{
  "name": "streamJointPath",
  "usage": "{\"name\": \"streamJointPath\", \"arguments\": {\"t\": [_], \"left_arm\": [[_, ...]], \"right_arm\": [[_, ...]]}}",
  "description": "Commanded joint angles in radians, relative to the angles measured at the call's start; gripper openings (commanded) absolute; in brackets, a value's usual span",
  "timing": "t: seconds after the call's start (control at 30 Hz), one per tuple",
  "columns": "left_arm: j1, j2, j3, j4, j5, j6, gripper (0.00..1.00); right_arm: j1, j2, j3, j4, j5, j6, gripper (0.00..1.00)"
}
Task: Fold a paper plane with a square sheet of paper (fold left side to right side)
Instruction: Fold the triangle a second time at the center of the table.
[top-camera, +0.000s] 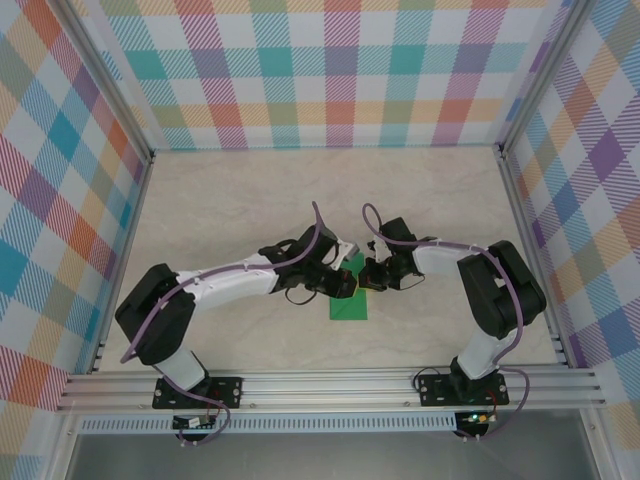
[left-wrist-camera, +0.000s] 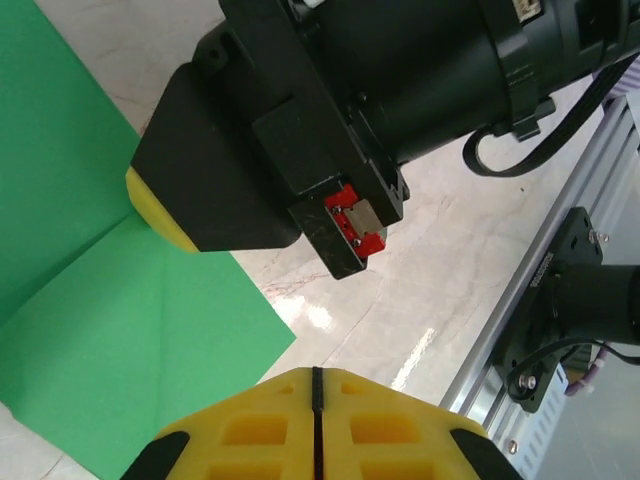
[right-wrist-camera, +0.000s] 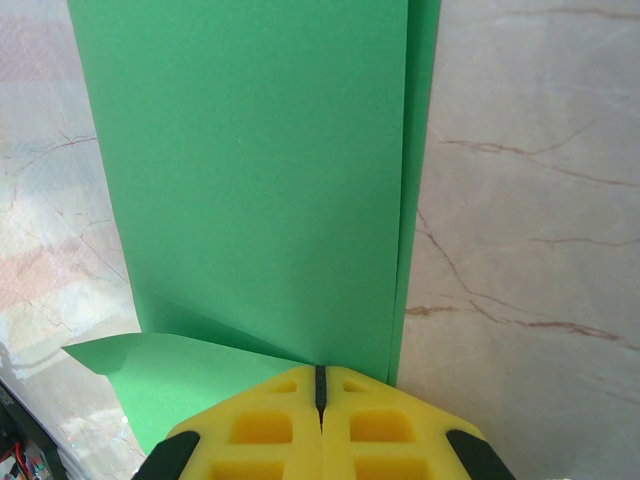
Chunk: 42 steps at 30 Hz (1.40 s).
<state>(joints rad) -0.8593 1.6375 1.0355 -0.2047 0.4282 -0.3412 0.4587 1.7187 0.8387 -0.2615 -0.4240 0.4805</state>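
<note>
Jaws shut, left arm (top-camera: 225, 285) and right arm (top-camera: 442, 262) reach inward over green paper (top-camera: 349, 307).

Green paper (right-wrist-camera: 260, 170) on marbled table (right-wrist-camera: 530, 250) | doubled layers along its right edge | right gripper (right-wrist-camera: 320, 385) closed at right edge

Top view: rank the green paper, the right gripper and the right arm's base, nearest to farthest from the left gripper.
1. Green paper, at the left gripper fingertips.
2. Right gripper, just to its right.
3. Right arm's base, near edge, right side.
</note>
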Motion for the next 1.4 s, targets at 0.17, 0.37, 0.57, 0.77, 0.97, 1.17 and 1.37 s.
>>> {"name": "streamJointPath", "arguments": {"t": [0.17,0.37,0.57,0.77,0.97,1.17,1.37], "left_arm": [[0.007,0.141,0.007,0.023,0.056,0.026,0.05],[0.024,0.188,0.002,0.037,0.02,0.027,0.03],[0.048,0.231,-0.029,0.073,0.04,0.02,0.02],[0.048,0.243,-0.058,0.075,0.047,0.018,0.01],[0.049,0.225,-0.113,0.077,0.04,0.016,0.01],[0.049,0.181,-0.161,0.06,0.043,0.021,0.01],[0.049,0.145,-0.201,0.043,0.047,0.025,0.01]], "right_arm": [[-0.001,0.012,-0.021,-0.011,0.011,-0.02,0.0],[-0.001,0.014,-0.021,-0.012,0.007,-0.021,0.0],[-0.001,0.015,-0.021,-0.012,0.01,-0.021,0.0],[-0.002,0.019,-0.02,-0.024,0.016,-0.025,0.0],[-0.001,0.021,-0.018,-0.025,0.016,-0.025,0.0],[-0.002,0.026,-0.015,-0.028,0.02,-0.025,0.0],[-0.002,0.031,-0.011,-0.031,0.019,-0.025,0.0]]}}
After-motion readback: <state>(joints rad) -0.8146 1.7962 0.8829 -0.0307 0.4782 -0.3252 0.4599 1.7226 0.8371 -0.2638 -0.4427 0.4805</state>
